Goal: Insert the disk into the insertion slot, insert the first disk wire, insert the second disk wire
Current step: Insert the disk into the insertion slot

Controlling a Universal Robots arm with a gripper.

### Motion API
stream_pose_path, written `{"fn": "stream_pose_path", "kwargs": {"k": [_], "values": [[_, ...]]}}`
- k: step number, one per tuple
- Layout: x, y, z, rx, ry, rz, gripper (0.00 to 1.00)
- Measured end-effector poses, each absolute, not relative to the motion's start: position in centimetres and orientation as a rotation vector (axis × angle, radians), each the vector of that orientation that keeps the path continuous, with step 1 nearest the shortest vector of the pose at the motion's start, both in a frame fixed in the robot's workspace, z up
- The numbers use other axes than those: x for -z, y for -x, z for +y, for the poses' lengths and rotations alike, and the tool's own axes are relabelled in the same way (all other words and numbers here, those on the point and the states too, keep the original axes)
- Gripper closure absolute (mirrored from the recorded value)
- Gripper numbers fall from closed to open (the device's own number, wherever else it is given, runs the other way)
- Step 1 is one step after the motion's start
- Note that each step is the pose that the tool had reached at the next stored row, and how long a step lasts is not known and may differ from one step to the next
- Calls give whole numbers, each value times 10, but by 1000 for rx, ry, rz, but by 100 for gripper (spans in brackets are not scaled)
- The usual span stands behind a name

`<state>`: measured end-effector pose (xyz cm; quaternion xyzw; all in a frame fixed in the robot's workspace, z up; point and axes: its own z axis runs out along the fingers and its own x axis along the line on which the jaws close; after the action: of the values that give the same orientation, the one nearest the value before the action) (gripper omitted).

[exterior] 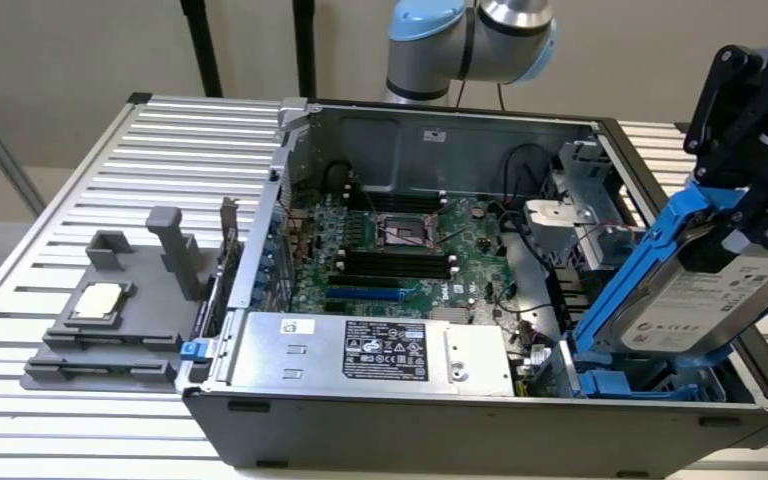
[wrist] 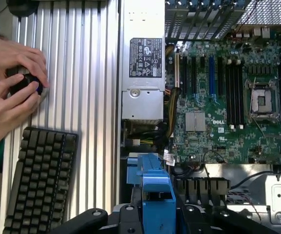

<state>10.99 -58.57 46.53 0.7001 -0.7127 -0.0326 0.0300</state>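
power-supply box (exterior: 371, 352), motherboard (exterior: 398, 245) toward exterior view's left. the disk (exterior: 704, 300), silver, white label, blue frame, tilted over the insertion slot (exterior: 628, 386); gripper (exterior: 747, 232) fingers clamped on it.

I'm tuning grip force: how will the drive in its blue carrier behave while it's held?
Likely rigid: the disk is metal-bodied in a plastic frame. Probably heavy for its size; held tilted by the gripper at its upper end, it might pivot or slip.

The arm (exterior: 471, 35) rises at the far side. Its gripper (exterior: 762, 228) hangs at the exterior view's right, clamped on the tilted disk (exterior: 704, 300).
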Motion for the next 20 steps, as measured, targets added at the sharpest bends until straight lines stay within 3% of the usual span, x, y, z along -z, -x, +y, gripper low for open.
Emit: {"fn": "stream_pose_path", "kwargs": {"k": [20], "values": [[-460, -110, -583, 91, -2171, -2210, 67]]}}
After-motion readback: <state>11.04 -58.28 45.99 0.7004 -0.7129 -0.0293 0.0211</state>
